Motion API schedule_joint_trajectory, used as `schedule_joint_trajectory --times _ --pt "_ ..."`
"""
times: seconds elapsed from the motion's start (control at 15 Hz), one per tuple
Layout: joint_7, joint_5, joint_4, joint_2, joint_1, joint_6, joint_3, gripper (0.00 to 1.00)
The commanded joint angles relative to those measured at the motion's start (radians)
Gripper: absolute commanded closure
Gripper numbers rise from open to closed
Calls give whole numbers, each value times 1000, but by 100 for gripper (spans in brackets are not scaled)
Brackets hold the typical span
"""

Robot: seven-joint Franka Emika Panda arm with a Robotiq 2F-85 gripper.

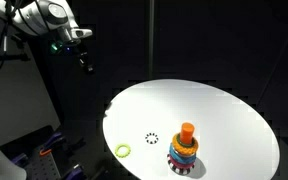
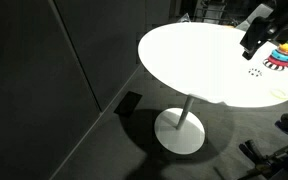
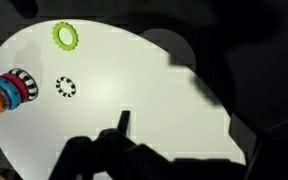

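My gripper (image 1: 85, 64) hangs high in the air beyond the edge of the round white table (image 1: 224, 105), touching nothing. It also shows in an exterior view (image 2: 252, 42) above the table. In the wrist view it is a dark silhouette with one finger tip (image 3: 122, 122) standing out, but the jaws are open. A stack of coloured rings on a peg (image 1: 184, 152) stands on the table, also in the wrist view (image 3: 6, 92). A black-and-white ring (image 3: 66, 87) and a green ring (image 3: 66, 36) lie flat beside it.
The table (image 2: 199, 60) stands on a single pedestal with a round base (image 2: 180, 132) on a dark floor. Dark curtains surround the scene. Equipment and cables sit by the floor at one side (image 1: 44, 150).
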Motion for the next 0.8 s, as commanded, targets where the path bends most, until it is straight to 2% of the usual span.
schedule_joint_trajectory --times 0.0,0.33,0.73 --pt "14 -19 2 8 56 -6 -55 0" --pt "-1 -9 -11 3 89 4 -116 0" --pt "-10 -6 -40 -6 75 15 -190 0"
